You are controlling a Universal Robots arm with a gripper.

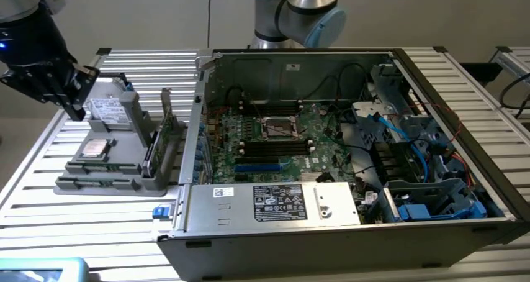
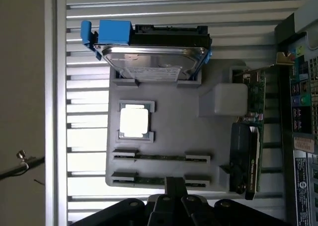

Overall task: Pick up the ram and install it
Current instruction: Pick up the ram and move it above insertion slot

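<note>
Two ram sticks stand on edge in slots of the grey parts tray [image 2: 169, 131]: one ram stick [image 2: 160, 157] and a second ram stick [image 2: 159, 180] closer to the tray's edge. In the exterior view the ram sticks [image 1: 101, 168] lie at the tray's near end. My black gripper [image 1: 76, 113] hangs high above the tray's near part, apart from the sticks. In the wrist view my gripper [image 2: 175, 185] sits well above the sticks, shut, holding nothing.
The tray also holds a hard drive [image 2: 154, 57] in a blue bracket, a CPU [image 2: 134, 120] and a green card with a metal bracket [image 2: 254, 136]. An open computer case [image 1: 463, 133] lies to the exterior view's right, its motherboard [image 1: 273, 136] exposed. The table [image 1: 108, 226] is slatted aluminium.
</note>
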